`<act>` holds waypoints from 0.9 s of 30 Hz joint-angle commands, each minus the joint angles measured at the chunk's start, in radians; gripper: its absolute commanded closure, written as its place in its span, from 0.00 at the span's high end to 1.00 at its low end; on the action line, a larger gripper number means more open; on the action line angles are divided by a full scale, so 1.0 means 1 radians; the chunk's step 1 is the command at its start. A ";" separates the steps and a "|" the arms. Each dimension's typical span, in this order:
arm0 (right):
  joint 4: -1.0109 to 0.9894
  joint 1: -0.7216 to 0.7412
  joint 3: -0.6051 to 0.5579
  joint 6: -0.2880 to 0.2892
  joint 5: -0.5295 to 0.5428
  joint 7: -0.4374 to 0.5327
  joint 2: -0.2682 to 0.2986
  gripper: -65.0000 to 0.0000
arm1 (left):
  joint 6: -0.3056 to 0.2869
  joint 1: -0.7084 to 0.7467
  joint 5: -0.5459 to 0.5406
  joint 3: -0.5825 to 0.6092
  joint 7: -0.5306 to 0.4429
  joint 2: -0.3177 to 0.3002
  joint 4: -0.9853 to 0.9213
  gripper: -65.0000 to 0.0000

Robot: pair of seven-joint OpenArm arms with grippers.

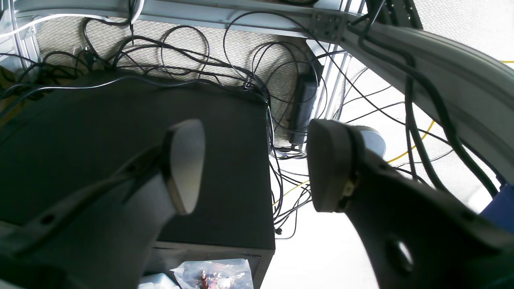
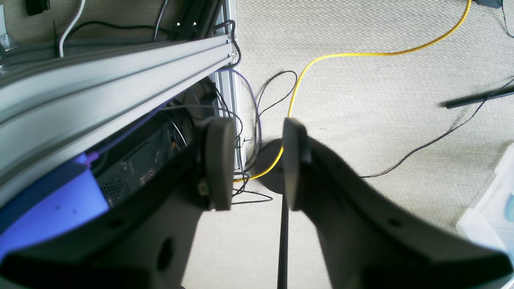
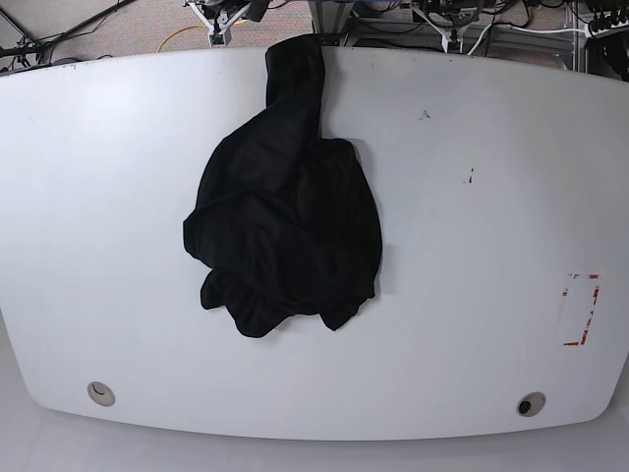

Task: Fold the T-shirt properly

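Left wrist: left jaws stand wide apart, nothing between them. Light pad on one side, dark pad on the other. Behind the light-pad jaw sits a black box, its top edge draped with a tangle of black cables. More cables and a thin yellow cable run across pale floor seen through the gap and past the dark-pad jaw. A grey frame rail crosses above the jaws. T-shirt not in this view.

Right wrist: right jaws part-open with a clear gap, holding nothing. In the gap: carpet floor, a yellow cable curving away above the jaws, and a dark rod running down under the gap. An aluminium rail sits beyond the one jaw, with a blue surface below it. T-shirt not in this view.

Base: both grippers visible at the far edge of the counter. The T-shirt lies crumpled on the white counter, one narrow part reaching to the far edge. Red-marked rectangle on the counter, well apart from the cloth. Position of the shirt relative to either jaws: clear of both; which jaws its narrow part is nearer, cannot tell.
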 commanded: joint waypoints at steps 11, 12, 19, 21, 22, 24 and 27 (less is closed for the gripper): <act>0.006 0.013 -0.001 0.008 -0.001 0.008 -0.001 0.30 | 0.004 0.010 -0.002 0.000 -0.011 0.003 0.003 0.57; 0.006 0.013 -0.001 0.008 -0.001 0.008 -0.001 0.30 | 0.004 0.010 -0.002 0.000 -0.011 0.003 0.003 0.57; 0.009 0.005 -0.001 0.008 -0.001 0.009 -0.001 0.29 | 0.004 0.022 -0.005 -0.001 -0.011 0.003 0.010 0.57; 0.012 0.002 -0.001 0.008 -0.001 0.015 0.000 0.29 | 0.004 0.036 -0.005 -0.001 -0.012 0.003 0.035 0.57; 0.023 -0.004 -0.001 0.008 -0.001 0.023 0.000 0.29 | 0.004 0.050 -0.005 -0.001 -0.012 0.005 0.055 0.57; 0.061 -0.041 -0.001 0.005 -0.001 0.034 0.002 0.29 | 0.004 0.079 -0.004 0.000 -0.011 0.019 0.102 0.57; 0.160 -0.094 -0.001 0.005 -0.001 0.023 0.000 0.29 | 0.004 0.125 -0.002 0.000 -0.006 0.022 0.179 0.57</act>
